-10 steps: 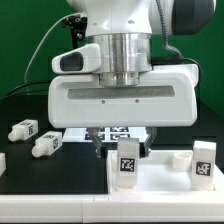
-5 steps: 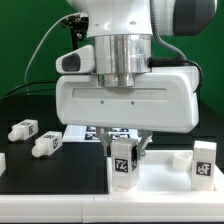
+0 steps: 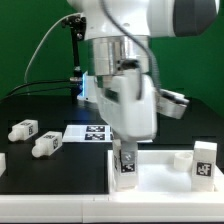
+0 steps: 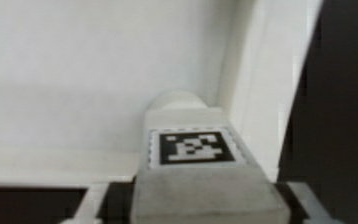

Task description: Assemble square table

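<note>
The square table's white slab point(image 3: 165, 185) lies at the front in the exterior view. A white leg point(image 3: 127, 168) with a black-and-white tag stands upright on the slab's corner at the exterior view's left. My gripper point(image 3: 126, 154) comes down on this leg from above and is shut on it. In the wrist view the leg point(image 4: 194, 148) fills the space between my fingers point(image 4: 101, 202), and the gripper point(image 4: 202, 198) is over the slab point(image 4: 87, 80). Another tagged leg point(image 3: 205, 160) stands on the slab at the exterior view's right.
Two loose tagged legs point(image 3: 22, 129) point(image 3: 45, 145) lie on the black table at the exterior view's left. The marker board point(image 3: 88, 133) lies behind the slab. A small white part point(image 3: 181, 158) sits beside the leg on the right. The arm's body hides the middle of the scene.
The wrist has turned about its upright axis, so the broad hand now shows edge-on. The gripper has closed on the leg, which remains standing at the same corner.
</note>
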